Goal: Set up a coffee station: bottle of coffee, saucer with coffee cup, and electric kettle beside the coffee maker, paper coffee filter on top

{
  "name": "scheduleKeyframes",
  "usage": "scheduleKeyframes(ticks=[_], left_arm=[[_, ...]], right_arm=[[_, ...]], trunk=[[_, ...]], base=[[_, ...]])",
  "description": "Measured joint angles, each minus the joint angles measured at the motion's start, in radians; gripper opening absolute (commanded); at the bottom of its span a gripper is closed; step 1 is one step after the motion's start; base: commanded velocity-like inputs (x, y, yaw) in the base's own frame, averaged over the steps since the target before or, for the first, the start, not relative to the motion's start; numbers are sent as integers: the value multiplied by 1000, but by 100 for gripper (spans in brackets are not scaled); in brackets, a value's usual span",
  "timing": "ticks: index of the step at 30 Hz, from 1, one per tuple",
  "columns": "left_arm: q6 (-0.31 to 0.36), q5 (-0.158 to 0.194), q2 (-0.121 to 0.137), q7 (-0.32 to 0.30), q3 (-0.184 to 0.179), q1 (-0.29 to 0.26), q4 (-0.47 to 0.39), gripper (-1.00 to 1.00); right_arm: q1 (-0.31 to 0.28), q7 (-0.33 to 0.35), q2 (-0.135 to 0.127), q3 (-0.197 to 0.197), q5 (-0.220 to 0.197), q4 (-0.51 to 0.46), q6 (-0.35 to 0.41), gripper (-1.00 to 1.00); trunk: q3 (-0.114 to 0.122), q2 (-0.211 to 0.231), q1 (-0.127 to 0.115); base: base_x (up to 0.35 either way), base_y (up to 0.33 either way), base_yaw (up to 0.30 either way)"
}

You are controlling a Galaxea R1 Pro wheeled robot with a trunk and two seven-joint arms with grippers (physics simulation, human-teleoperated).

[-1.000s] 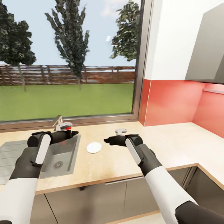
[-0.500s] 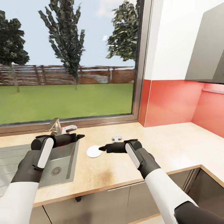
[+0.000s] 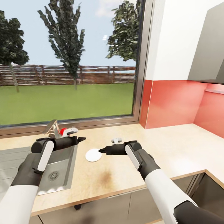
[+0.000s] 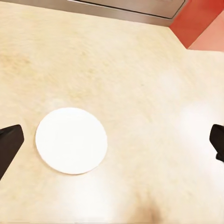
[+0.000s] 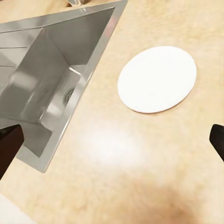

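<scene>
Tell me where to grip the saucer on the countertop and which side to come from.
Grip the saucer by its rim, probably the edge facing the right gripper, which hovers right beside it with jaws open. It lies flat and thin on the kitchen countertop, so a straight top-down pinch has nothing to close on; come in low and slip one finger under the edge.

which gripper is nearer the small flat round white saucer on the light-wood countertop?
Right. The right gripper hangs at the small flat round white saucer, its tip over the rim. The left gripper sits farther back, over the inset steel sink edge beside the saucer.
</scene>
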Motion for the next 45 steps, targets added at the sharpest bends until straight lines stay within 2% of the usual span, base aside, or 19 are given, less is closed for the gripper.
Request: scheduleKeyframes(ticks=[8, 18, 31, 35, 40, 45], left_arm=[[-1, -3, -3, 0, -1, 15, 19, 100], [-3, -4, -8, -2, 1, 16, 60, 100], [-11, 2, -7, -8, 2, 16, 176, 100], [-14, 3, -7, -9, 2, 16, 197, 100], [-21, 4, -8, -10, 2, 16, 207, 100], [-20, 4, -9, -10, 2, 16, 209, 100]], right_arm=[[1, 1, 0, 1, 0, 26, 0, 100], [0, 2, 0, 2, 0, 37, 0, 100], [1, 6, 0, 6, 0, 139, -2, 100], [1, 27, 0, 21, -1, 155, -3, 100], [1, 80, 0, 67, 1, 162, -3, 100], [1, 86, 0, 74, 1, 168, -3, 100]], trunk=[[0, 0, -1], [0, 0, 0], [0, 0, 0], [0, 0, 0], [0, 0, 0], [0, 0, 0]], base=[[206, 0, -155], [118, 7, -13], [24, 4, 0], [99, 9, 0], [189, 45, 0], [27, 6, 0]])
